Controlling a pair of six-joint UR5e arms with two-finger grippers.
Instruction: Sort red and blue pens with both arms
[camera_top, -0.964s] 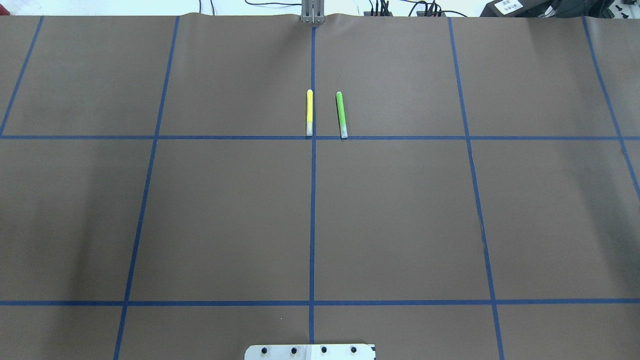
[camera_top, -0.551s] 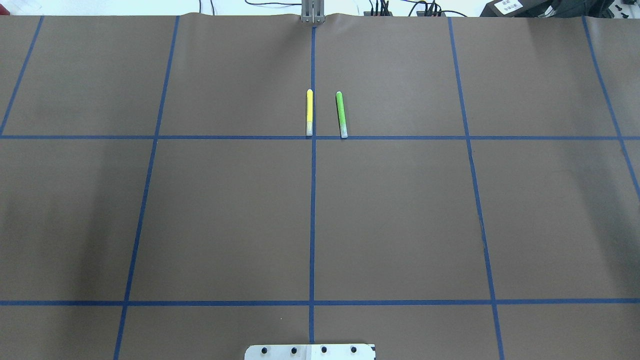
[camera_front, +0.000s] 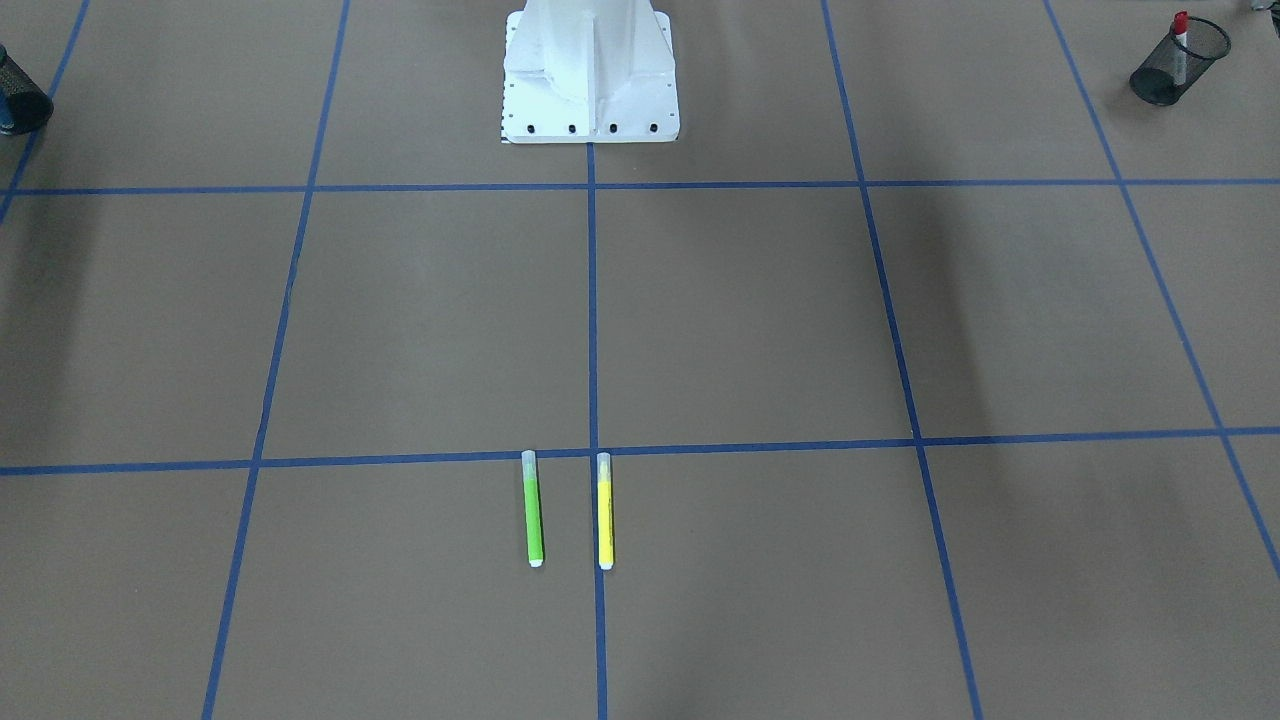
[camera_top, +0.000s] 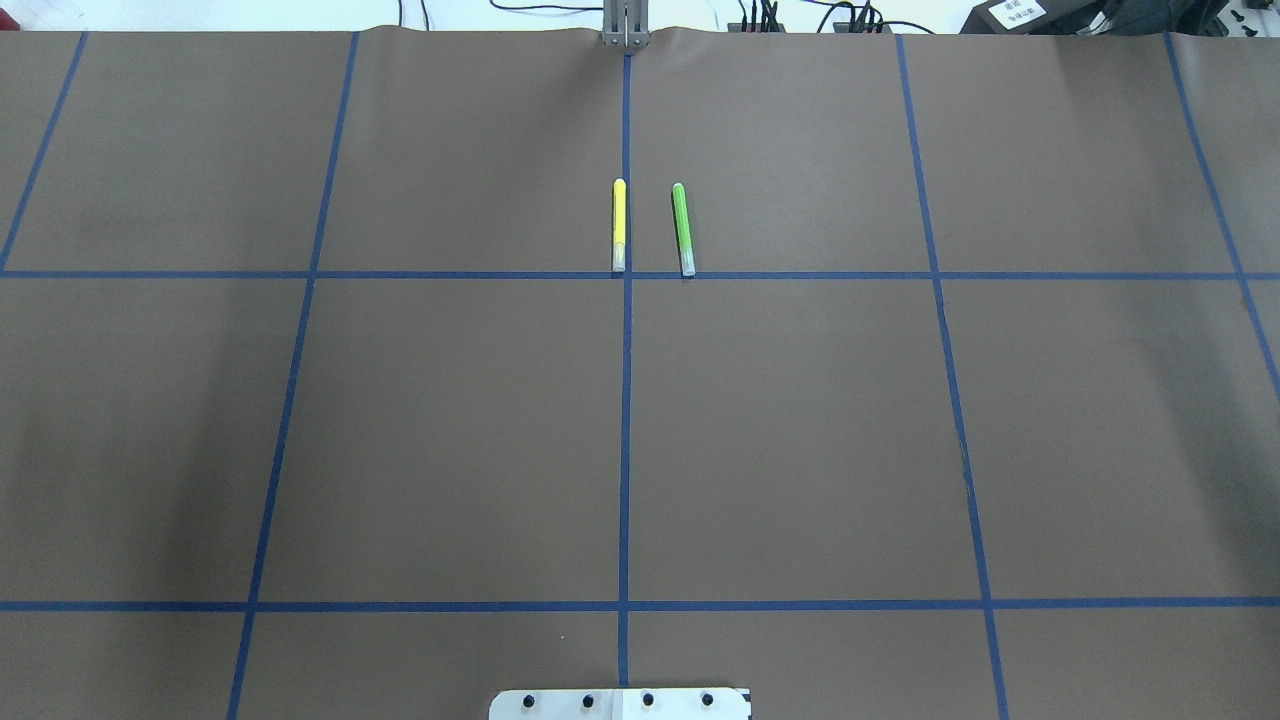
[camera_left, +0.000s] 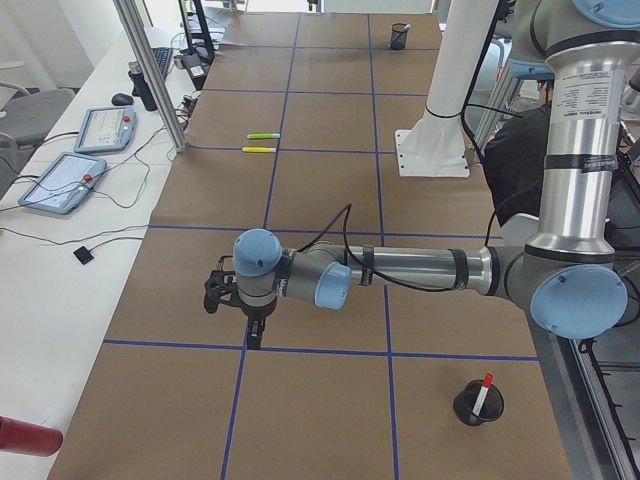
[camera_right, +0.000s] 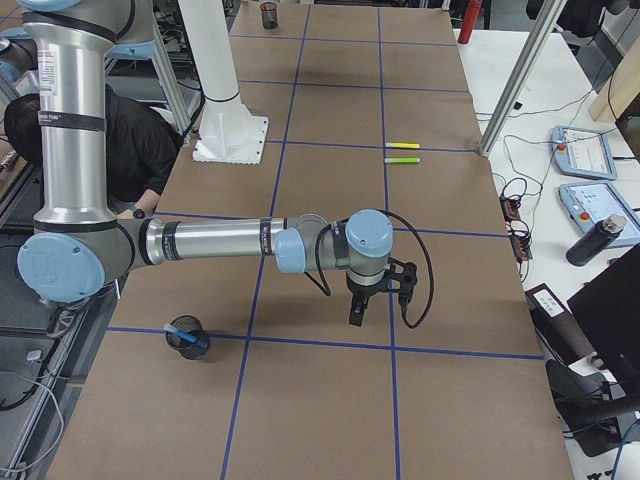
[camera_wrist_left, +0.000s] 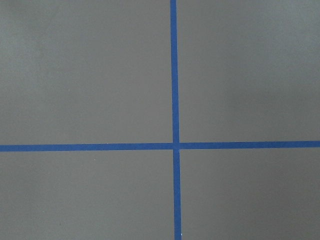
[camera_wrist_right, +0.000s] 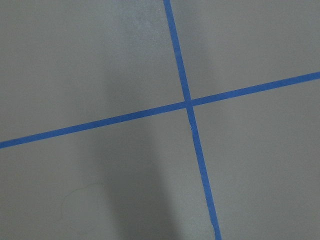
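Two pens matter here, and both look already sorted. The red pen (camera_left: 483, 392) stands tilted, red cap up, in a black mesh cup (camera_left: 466, 408) near the table's end on the robot's left. The blue pen (camera_right: 185, 334) leans low in a second mesh cup (camera_right: 192, 349) near the right end. The left gripper (camera_left: 254, 340) hangs over a tape crossing with its fingers pointing down. The red pen's cup sits well apart from it, back toward the robot's side and nearer the left end. The right gripper (camera_right: 356, 316) mirrors this, with the blue pen's cup off toward the robot's side. Whether either pair of fingers is spread or closed I cannot tell (both grippers appear only in the side views, and the wrist cameras see just brown paper and blue tape). The green marker (camera_front: 533, 510) and yellow marker (camera_front: 604, 512) lie parallel, just beside each other on the far side of the table (camera_top: 800, 450). Their long axes run away from the robot, clear caps toward it at a tape line, well apart from both grippers. Nothing seems left to fetch, so any coming move is likely a retreat. There is open room on all sides, with only the cups to avoid.
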